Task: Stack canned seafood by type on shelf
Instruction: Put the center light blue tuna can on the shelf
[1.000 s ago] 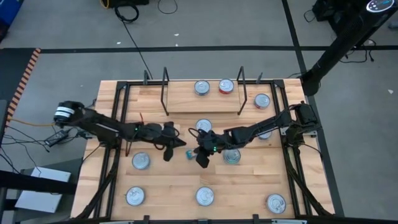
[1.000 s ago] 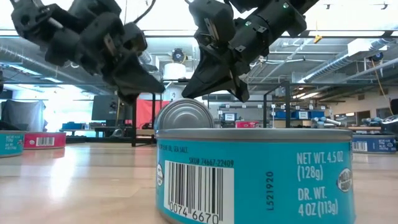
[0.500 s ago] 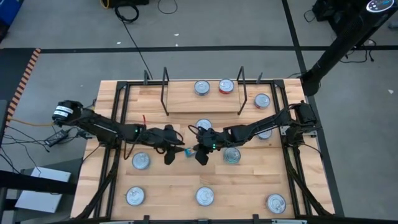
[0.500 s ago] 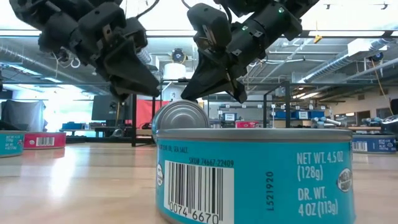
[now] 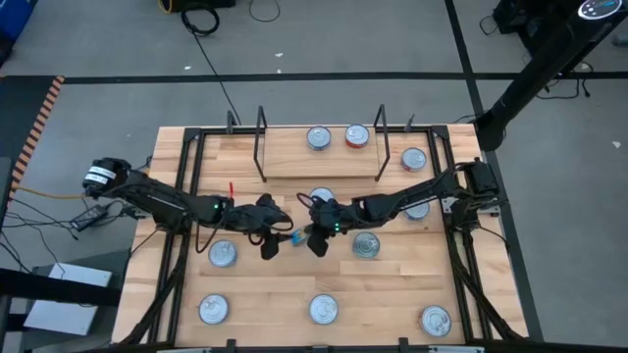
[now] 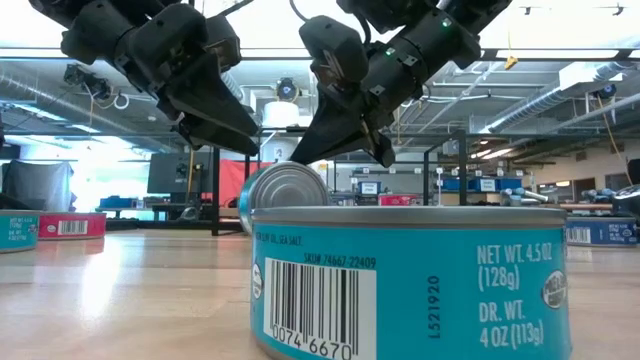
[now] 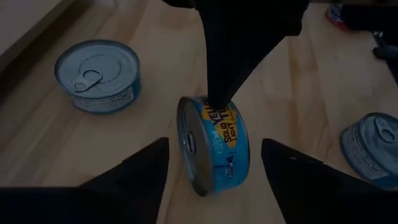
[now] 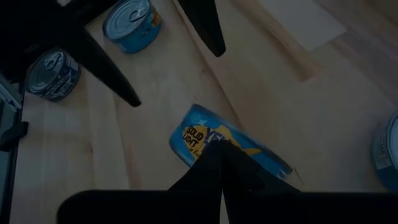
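**Open jaws, a tin on its rim between two grippers**

Jaws on your left gripper (image 5: 278,238) stand spread wide, with one blue tin (image 7: 213,151) right ahead of them and centred in the gap, touched by neither finger. That tin is up on its rim, its silver lid facing sideways, so it cannot be stacked as it stands; I judge it has to be laid flat or gripped across its faces first. From the far side your right gripper (image 5: 314,238) meets it: dark fingertips are at the top of the rim, though whether they grip the tin there I cannot tell. The right jaws are closed.

Just beside the left jaws lies a flat tin (image 5: 223,254). Beside the right jaws lies another (image 5: 365,244), and one (image 5: 321,199) sits just beyond both grippers, toward the shelf (image 5: 319,160).

Farther beyond them, the shelf is a pale board between black wire uprights. A blue tin (image 5: 319,138) and a red one (image 5: 357,135) sit at its far edge, a third (image 5: 414,158) off its end. Three more tins wait in a row well in front of the grippers.
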You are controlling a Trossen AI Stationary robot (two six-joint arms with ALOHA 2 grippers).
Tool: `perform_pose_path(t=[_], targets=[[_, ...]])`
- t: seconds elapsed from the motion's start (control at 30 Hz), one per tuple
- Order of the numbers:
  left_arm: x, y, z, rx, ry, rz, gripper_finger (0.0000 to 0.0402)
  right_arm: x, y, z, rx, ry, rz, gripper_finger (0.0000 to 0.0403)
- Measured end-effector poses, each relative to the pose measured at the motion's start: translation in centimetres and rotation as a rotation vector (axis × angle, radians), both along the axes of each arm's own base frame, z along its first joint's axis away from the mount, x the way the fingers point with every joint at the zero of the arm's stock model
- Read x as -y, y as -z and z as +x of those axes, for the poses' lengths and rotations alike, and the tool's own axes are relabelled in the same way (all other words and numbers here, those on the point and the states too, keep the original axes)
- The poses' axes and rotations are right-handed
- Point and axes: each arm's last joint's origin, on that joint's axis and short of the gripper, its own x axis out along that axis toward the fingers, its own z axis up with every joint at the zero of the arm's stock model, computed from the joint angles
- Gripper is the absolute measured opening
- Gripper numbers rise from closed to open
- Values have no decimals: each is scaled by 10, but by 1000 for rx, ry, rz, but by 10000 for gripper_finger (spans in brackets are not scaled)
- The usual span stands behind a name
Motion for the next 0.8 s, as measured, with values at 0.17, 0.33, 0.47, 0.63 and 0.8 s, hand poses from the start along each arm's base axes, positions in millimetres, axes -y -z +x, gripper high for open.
perform_pose_path(t=[0.17, 0.33, 0.47, 0.63, 0.8], targets=[[1, 10, 5, -27, -35, -52, 282, 4, 0, 0, -3, 10, -1, 11], [4, 16, 16, -43, -37, -91, 294, 9, 1, 0, -6, 20, -3, 11], [7, 13, 29, -73, -29, -49, 297, 10, 1, 1, -5, 19, -3, 11], [9, 15, 46, -172, -33, 53, 297, 10, 1, 1, -2, 19, -2, 11], [11, 13, 55, -272, -28, 122, 296, 10, 1, 1, -1, 19, -2, 11]])
